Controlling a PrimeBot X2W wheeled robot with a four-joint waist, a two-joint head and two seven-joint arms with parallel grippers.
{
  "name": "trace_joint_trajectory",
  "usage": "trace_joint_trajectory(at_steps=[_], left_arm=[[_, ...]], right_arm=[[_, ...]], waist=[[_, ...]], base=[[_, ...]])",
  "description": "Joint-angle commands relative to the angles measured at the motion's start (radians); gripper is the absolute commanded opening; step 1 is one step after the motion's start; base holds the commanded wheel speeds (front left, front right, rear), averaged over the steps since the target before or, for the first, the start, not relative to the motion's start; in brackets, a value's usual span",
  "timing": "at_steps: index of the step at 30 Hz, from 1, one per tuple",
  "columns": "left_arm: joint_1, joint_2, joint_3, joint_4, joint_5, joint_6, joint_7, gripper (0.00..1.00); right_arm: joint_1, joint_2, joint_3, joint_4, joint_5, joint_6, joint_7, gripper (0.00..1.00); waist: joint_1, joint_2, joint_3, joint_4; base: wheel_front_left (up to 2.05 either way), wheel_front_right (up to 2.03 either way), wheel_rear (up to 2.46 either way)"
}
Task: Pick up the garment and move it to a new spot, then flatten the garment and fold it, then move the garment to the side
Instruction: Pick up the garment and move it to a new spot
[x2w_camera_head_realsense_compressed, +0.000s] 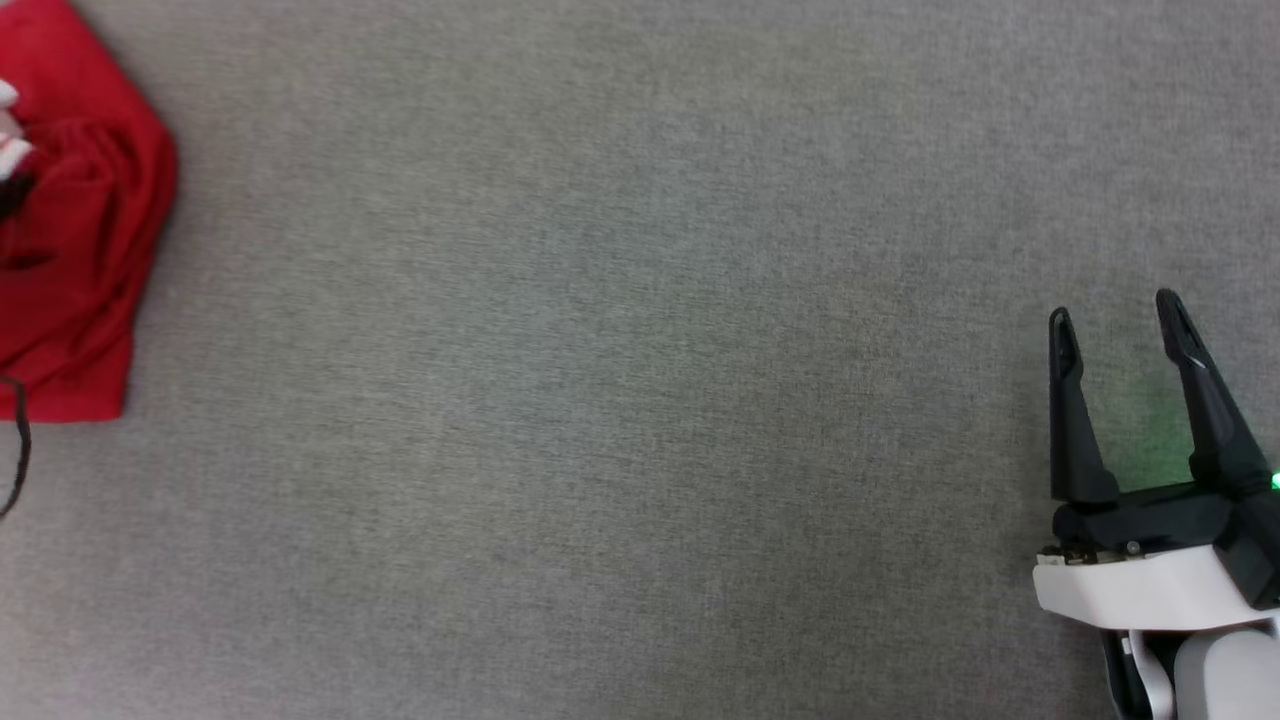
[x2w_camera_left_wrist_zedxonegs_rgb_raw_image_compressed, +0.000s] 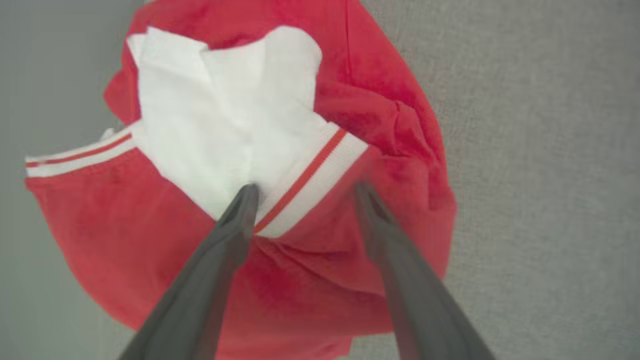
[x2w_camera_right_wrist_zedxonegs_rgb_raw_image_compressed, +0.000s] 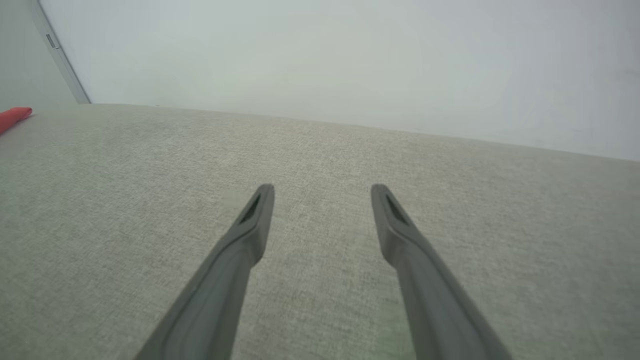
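The garment (x2w_camera_head_realsense_compressed: 75, 230) is a red jersey lying bunched at the far left edge of the grey surface in the head view, partly cut off by the frame. In the left wrist view the garment (x2w_camera_left_wrist_zedxonegs_rgb_raw_image_compressed: 395, 130) lies in a crumpled heap with a white sleeve and red-white striped trim on top. My left gripper (x2w_camera_left_wrist_zedxonegs_rgb_raw_image_compressed: 305, 192) hovers open directly over that sleeve cuff, fingers spread to either side of the trim. My right gripper (x2w_camera_head_realsense_compressed: 1115, 310) stands open at the lower right, far from the garment, with nothing between its fingers (x2w_camera_right_wrist_zedxonegs_rgb_raw_image_compressed: 260, 200). A red sliver of the garment (x2w_camera_right_wrist_zedxonegs_rgb_raw_image_compressed: 14, 116) shows at the far left of the right wrist view.
A grey fabric-covered surface (x2w_camera_head_realsense_compressed: 620, 380) stretches wide between the garment and the right gripper. A thin dark cable (x2w_camera_head_realsense_compressed: 20, 450) hangs at the left edge. A pale wall (x2w_camera_right_wrist_zedxonegs_rgb_raw_image_compressed: 350, 55) rises beyond the surface's far edge.
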Motion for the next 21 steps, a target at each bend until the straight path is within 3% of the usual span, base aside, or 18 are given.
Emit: trace_joint_trajectory(at_steps=[1,4,11,12,13,21], left_arm=[[0.025,0.006,-0.022,-0.003,-0.030,0.001,0.042,1.00],[0.038,0.030,-0.055,0.001,-0.052,0.001,0.097,1.00],[0.061,0.017,-0.139,0.025,-0.068,0.001,0.126,1.00],[0.061,0.016,-0.148,0.027,-0.071,0.001,0.123,0.24],[0.062,0.016,-0.157,0.028,-0.076,0.001,0.121,0.00],[0.025,0.084,-0.173,0.006,-0.117,0.001,0.060,0.00]], right_arm=[[-0.014,0.002,-0.003,-0.006,-0.006,0.000,-0.002,1.00],[-0.026,0.002,-0.003,-0.013,-0.011,0.000,-0.002,1.00],[-0.035,0.002,-0.005,-0.016,-0.021,0.000,-0.002,1.00],[-0.035,0.002,-0.005,-0.013,-0.022,0.000,-0.002,1.00],[-0.034,0.002,-0.004,-0.010,-0.024,0.000,-0.002,1.00],[-0.005,0.002,0.012,0.017,-0.002,0.000,-0.002,1.00]], waist=[[-0.0002,0.0000,0.036,-0.023],[-0.0002,0.0000,0.058,-0.031],[-0.0002,0.0000,0.078,-0.028],[-0.0002,0.0000,0.076,-0.026],[-0.0002,0.0000,0.071,-0.024],[-0.0002,0.0000,-0.022,-0.017]], base=[[0.00,0.00,0.00],[0.00,0.00,0.00],[0.00,0.00,0.00],[0.00,0.00,0.00],[0.00,0.00,0.00],[0.00,0.00,0.00]])
